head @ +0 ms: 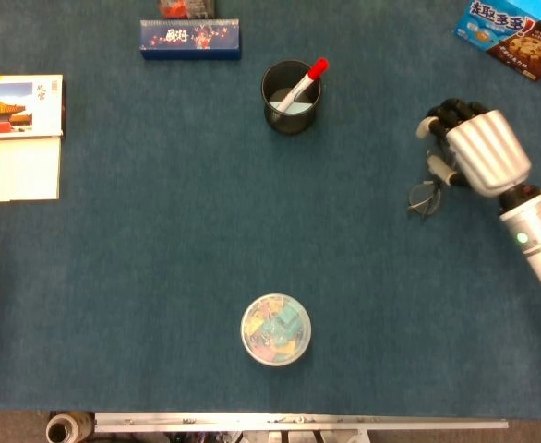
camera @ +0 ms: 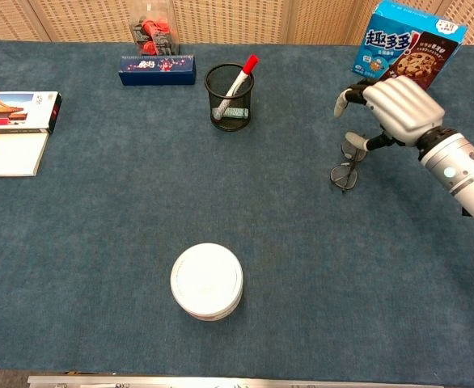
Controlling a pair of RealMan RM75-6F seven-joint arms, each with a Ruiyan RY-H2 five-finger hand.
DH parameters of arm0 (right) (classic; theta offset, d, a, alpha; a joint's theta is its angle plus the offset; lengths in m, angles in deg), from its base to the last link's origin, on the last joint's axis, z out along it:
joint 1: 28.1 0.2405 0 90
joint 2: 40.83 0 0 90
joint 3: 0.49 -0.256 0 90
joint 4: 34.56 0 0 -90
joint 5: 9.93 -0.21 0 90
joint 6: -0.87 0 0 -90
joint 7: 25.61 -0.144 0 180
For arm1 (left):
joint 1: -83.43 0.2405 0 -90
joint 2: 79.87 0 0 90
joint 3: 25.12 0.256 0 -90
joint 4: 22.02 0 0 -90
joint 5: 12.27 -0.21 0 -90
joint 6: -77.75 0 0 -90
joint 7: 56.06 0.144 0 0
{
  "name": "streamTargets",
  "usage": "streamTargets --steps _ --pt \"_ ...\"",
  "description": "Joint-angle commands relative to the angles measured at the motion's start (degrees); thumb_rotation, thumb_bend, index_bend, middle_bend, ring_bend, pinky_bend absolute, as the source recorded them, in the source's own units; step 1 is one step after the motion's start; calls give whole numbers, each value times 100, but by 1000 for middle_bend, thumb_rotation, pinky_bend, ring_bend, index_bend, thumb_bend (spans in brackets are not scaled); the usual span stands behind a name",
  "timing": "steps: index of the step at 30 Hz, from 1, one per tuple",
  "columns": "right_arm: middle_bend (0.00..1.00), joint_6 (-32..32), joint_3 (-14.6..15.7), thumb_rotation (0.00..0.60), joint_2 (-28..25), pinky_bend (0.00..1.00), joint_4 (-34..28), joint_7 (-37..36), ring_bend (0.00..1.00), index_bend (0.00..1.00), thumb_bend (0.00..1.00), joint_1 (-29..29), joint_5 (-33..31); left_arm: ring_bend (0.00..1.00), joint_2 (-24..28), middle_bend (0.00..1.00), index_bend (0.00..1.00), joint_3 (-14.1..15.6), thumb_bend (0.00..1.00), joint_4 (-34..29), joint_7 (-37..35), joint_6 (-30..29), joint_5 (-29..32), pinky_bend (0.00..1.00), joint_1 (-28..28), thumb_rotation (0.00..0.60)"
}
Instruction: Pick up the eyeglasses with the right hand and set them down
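My right hand (camera: 395, 105) hung above the eyeglasses (camera: 347, 164), fingers spread and gripping nothing that I could see. The glasses lay on the cloth, well right of the pen cup (camera: 228, 97). A thumb snagging the frame could have dragged them.
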Motion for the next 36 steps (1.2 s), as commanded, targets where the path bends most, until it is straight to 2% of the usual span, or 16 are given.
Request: streamTargets --steps 1,10,17,26,36 --pt "393 409 -101 600 -727 418 -913 505 278 428 276 -219 -7 310 34 401 466 -10 333 -26 16 32 -8 453 -32 600" --pt "393 839 -55 600 -1922 418 -2490 1543 278 428 277 -920 -342 310 209 401 466 -77 333 -155 72 144 -64 453 -195 600" --pt "393 1097 25 600 -2527 418 -3311 2073 278 428 277 -1531 -790 310 205 401 466 -162 333 -93 68 280 17 453 -331 600" --pt "393 1714 69 600 -2896 418 -3941 2353 278 428 279 -2239 -1042 310 170 401 466 -336 333 40 21 263 79 453 -473 600" --pt "393 2041 124 600 -2897 418 -4261 2336 278 428 280 -2646 -912 311 125 396 466 -479 333 118 -29 -39 51 453 -475 600"
